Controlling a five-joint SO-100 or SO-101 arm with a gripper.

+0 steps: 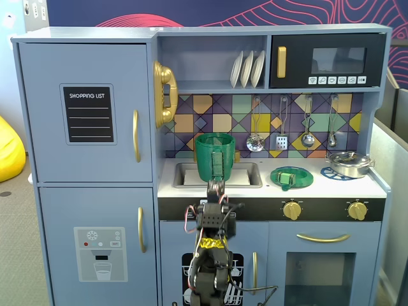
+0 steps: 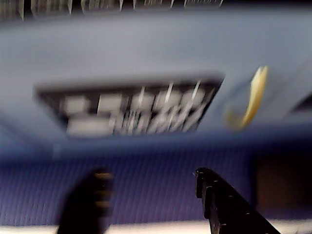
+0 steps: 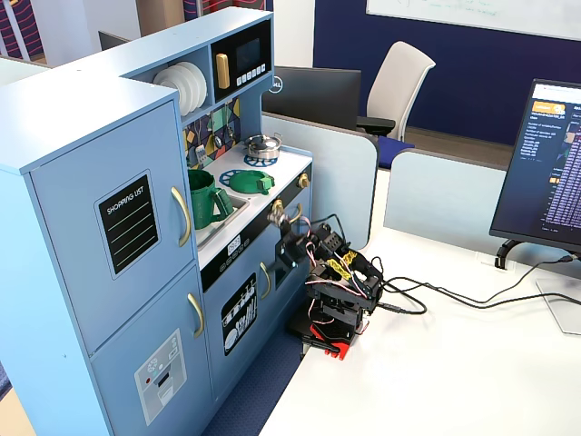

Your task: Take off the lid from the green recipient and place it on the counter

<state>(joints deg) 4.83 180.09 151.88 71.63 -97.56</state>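
The green recipient (image 1: 215, 156) stands open-topped in the sink basin, with its ribbed handle strip facing front; it also shows in a fixed view (image 3: 207, 200). The lid (image 1: 291, 176) lies flat on the white counter (image 1: 322, 188) to the right of the sink, knob up, and shows in a fixed view (image 3: 250, 182). My gripper (image 1: 215, 188) is in front of the counter's edge, below the pot and apart from both things. In the blurred wrist view my gripper (image 2: 151, 197) is open and empty, facing the blue cabinet front.
A small silver pan (image 1: 349, 164) sits on the blue burner print at the counter's right end. Utensils hang on the tiled back wall (image 1: 280, 118). The arm's base (image 3: 329, 327) stands on a white desk with cables (image 3: 436, 304) trailing right.
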